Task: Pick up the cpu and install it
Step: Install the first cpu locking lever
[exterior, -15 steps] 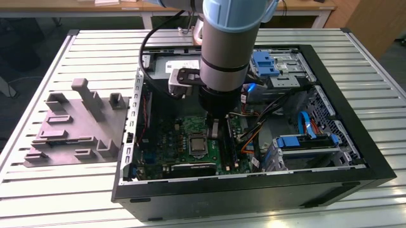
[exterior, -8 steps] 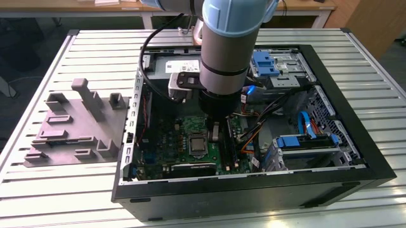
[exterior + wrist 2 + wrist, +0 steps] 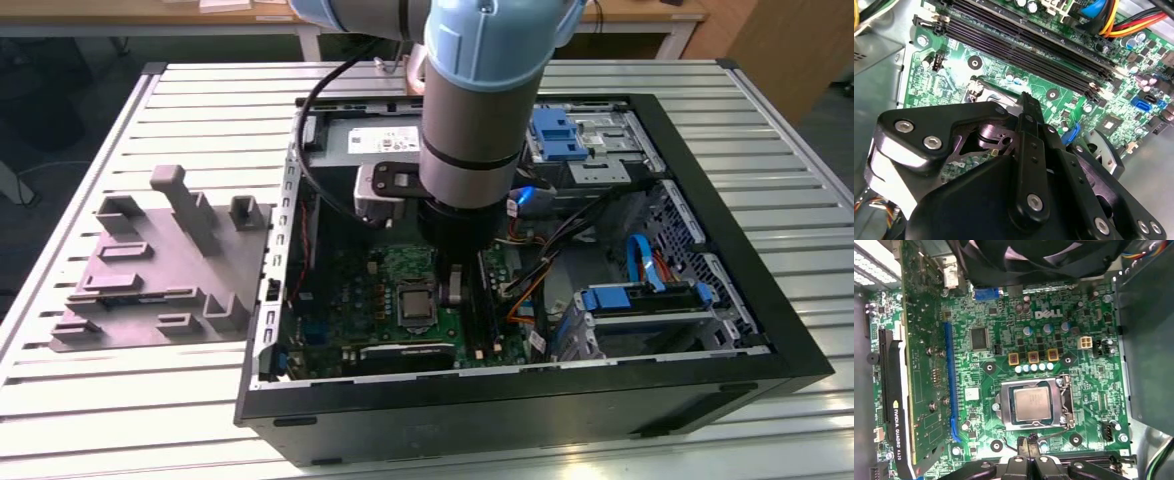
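You can see the cpu [image 3: 1031, 404] lying flat in the motherboard socket [image 3: 1033, 404], metal top facing up, edges square with the socket frame; being square, it has no clear long axis. The gripper [image 3: 1027, 459] sits just beside the socket's edge, fingers pressed together, holding nothing.

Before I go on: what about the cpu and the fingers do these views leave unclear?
- Whether the cpu is latched in its socket: first wrist view, lever position unclear.
- The socket in the exterior view: too small for fine detail.
- The fingers' gap: second wrist view, hidden by the gripper body.
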Tool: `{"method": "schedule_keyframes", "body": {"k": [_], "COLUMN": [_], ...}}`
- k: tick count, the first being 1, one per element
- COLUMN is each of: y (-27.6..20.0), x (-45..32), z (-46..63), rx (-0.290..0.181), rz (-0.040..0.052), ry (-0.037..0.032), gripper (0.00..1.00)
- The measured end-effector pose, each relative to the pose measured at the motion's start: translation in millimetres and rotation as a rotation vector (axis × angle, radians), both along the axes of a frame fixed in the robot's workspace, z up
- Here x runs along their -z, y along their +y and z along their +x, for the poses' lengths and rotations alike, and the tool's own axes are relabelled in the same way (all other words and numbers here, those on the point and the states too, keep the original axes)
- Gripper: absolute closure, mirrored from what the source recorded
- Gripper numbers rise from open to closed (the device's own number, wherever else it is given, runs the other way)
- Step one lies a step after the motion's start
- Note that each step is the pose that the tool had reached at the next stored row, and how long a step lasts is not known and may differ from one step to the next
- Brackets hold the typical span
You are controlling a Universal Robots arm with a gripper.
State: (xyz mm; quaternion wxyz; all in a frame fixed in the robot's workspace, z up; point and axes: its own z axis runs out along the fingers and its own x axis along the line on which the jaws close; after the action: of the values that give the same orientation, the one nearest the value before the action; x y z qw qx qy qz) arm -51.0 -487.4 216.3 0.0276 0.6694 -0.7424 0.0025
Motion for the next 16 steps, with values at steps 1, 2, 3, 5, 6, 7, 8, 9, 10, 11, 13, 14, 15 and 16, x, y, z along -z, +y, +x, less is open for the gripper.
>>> {"method": "schedule_keyframes", "body": {"k": [1,2,3,5,6,7,8,9,10,11,13,14,15,16], "y": [-0.5,-0.9,-1.4,-2.5,-2.8,-3.0,-3.1,-3.1,-3.1,-3.1,-3.2,-3.3,-3.4,-3.4], "x": [0.5,0.8,0.9,1.0,1.1,1.3,1.6,2.1,2.7,3.5,5.1,5.7,6.1,6.2], "z": [-0.1,-0.2,-0.4,-0.9,-1.2,-1.6,-1.8,-1.8,-1.9,-1.9,-1.9,-1.9,-2.0,-2.0], "rx": [-0.006,-0.013,-0.019,-0.031,-0.036,-0.04,-0.044,-0.047,-0.05,-0.053,-0.058,-0.061,-0.063,-0.063], "rz": [0.0001,0.0001,0.0002,0.0001,0.0001,0.0001,0.0002,0.0002,0.0001,0.0001,0.0002,0.0,-0.0001,0.0], "ry": [-0.0001,-0.0001,-0.0001,-0.0001,-0.0001,-0.0003,-0.0003,-0.0004,-0.0004,-0.0004,-0.0004,-0.0003,-0.0003,-0.0002], "gripper": [0.89,0.89,0.89,0.89,0.89,0.89,0.89,0.89,0.89,0.89,0.89,0.89,0.89,0.89]}}
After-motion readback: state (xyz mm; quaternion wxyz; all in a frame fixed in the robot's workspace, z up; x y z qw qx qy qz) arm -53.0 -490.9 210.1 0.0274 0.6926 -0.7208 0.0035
